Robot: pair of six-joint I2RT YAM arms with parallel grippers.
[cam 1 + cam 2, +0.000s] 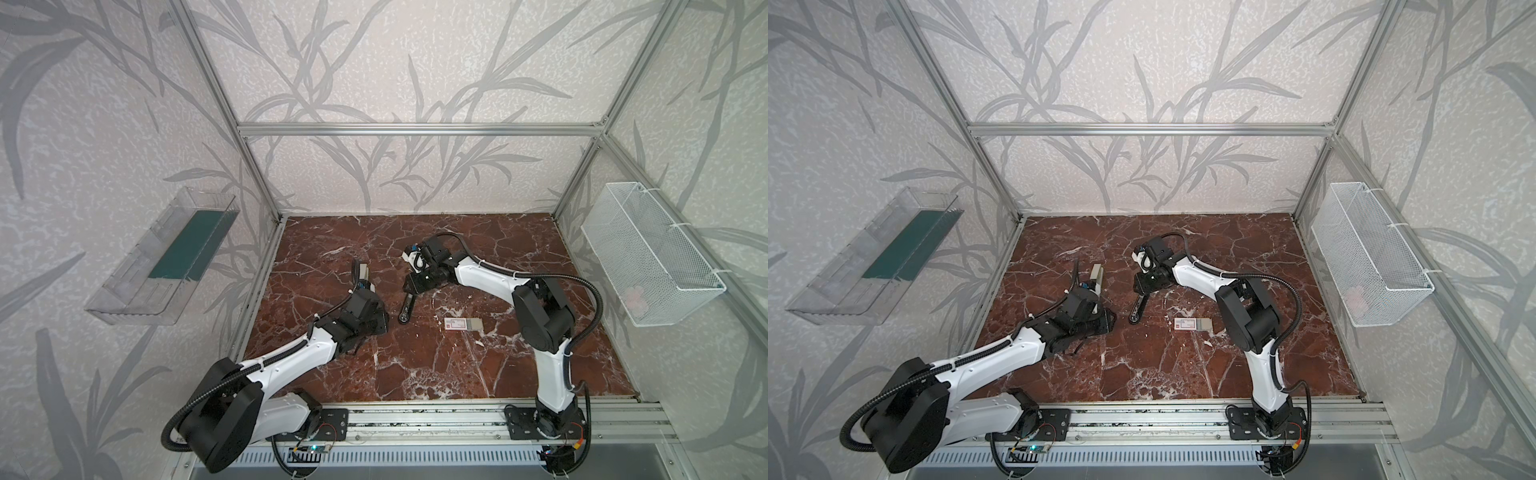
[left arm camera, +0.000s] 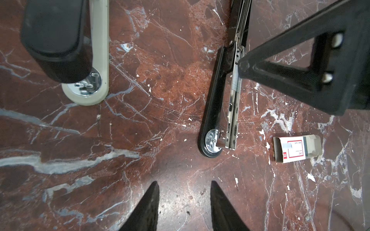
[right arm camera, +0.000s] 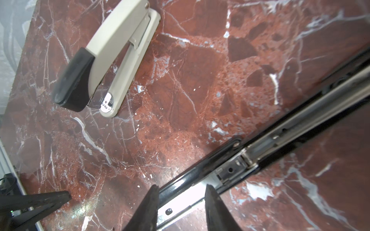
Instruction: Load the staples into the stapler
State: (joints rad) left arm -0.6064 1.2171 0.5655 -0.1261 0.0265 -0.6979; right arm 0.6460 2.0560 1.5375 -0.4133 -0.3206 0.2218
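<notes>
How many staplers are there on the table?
2. A white stapler lies toward the left of the table. A black stapler, opened out flat, lies near the middle. I see no third, though part of the table is covered.

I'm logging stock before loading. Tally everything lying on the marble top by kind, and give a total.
Staplers: 2 (black stapler, beige stapler)
Staple boxes: 1 (staple box)
Total: 3
</notes>
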